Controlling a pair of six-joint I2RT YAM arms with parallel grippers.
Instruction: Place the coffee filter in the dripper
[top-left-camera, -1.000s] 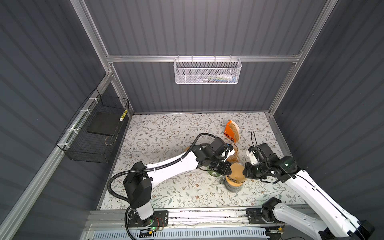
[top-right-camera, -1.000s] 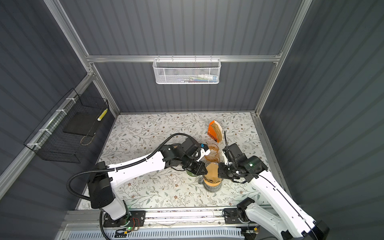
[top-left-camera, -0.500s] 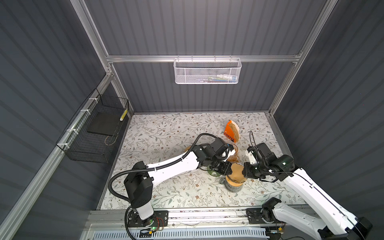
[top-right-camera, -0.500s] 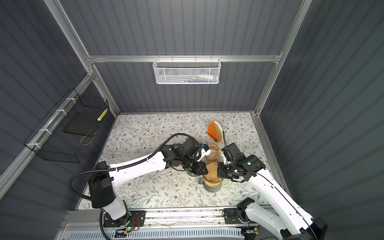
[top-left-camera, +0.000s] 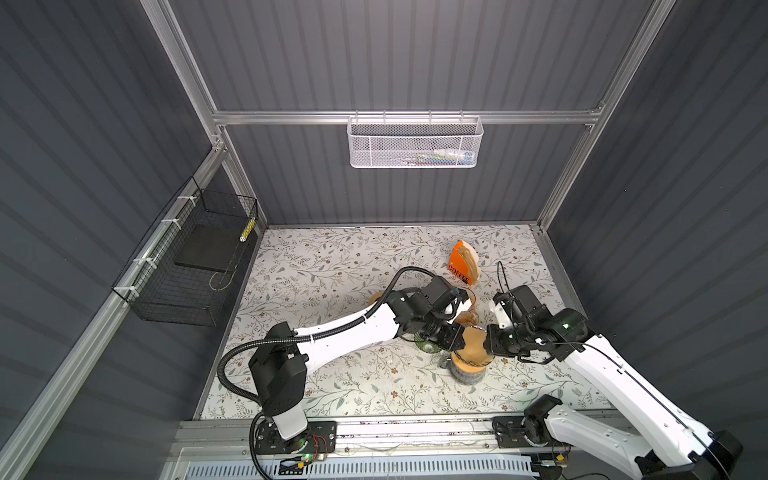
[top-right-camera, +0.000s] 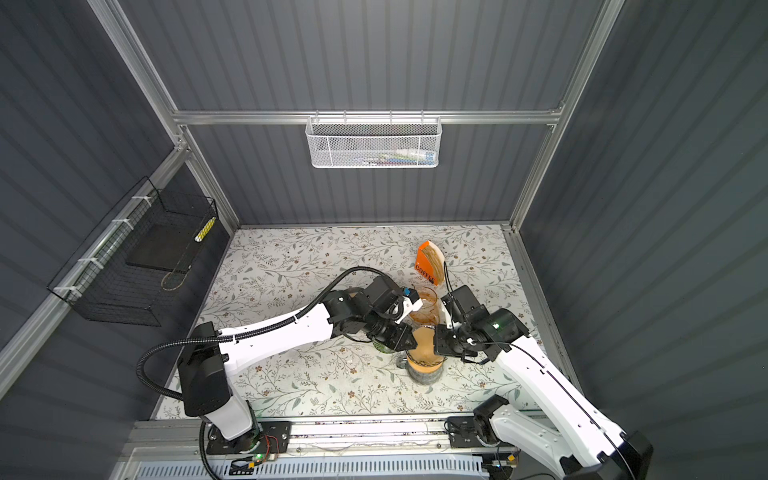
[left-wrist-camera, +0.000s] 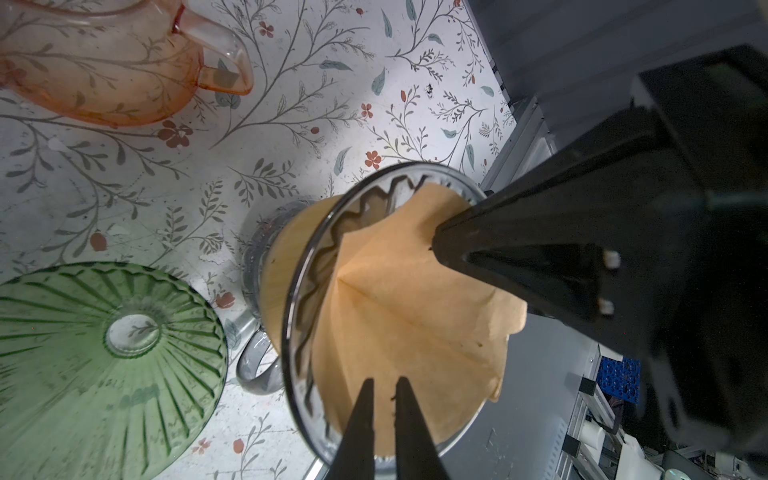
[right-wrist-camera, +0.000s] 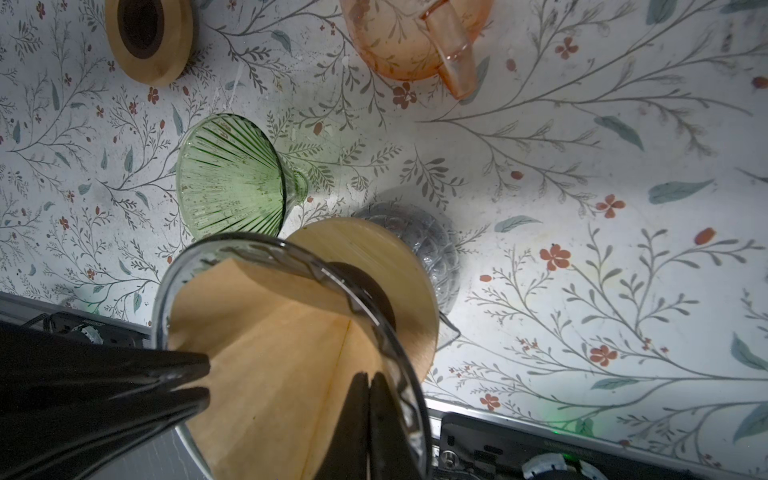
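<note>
Near the front edge of the worktop (top-left-camera: 332, 270), right of its middle, the clear glass dripper (left-wrist-camera: 309, 299) is sitting by its wooden collar (right-wrist-camera: 374, 249) on a grey glass mug (right-wrist-camera: 432, 249). The brown coffee filter (left-wrist-camera: 415, 316) is already lying inside the cone. The paper is spreading open along a crease, and one side is standing past the rim. The left end effector (left-wrist-camera: 384, 380) is reaching in from one side with its fingers drawn close together, and appears to be pinching the paper's edge. The right end effector (right-wrist-camera: 369, 376) is meeting it from the opposite side, closed and seemingly nipping the far edge at the rim. The step in hand looks like seating: the filter is in, but is not yet lying flat against the ribbed wall. The next move is likely calling for a gentle push down and outward. Then both end effectors need to let go and lift straight off, so that the light paper is not dragged out again and the stack is not tipped. Just beside the dripper, toward the left edge, a green glass cone (right-wrist-camera: 228, 183) is resting. Farther back, a pink glass jug (right-wrist-camera: 399, 41) and a wooden ring (right-wrist-camera: 147, 37) are sitting. Toward the back edge, an orange filter packet (top-left-camera: 463, 264) is standing.
</note>
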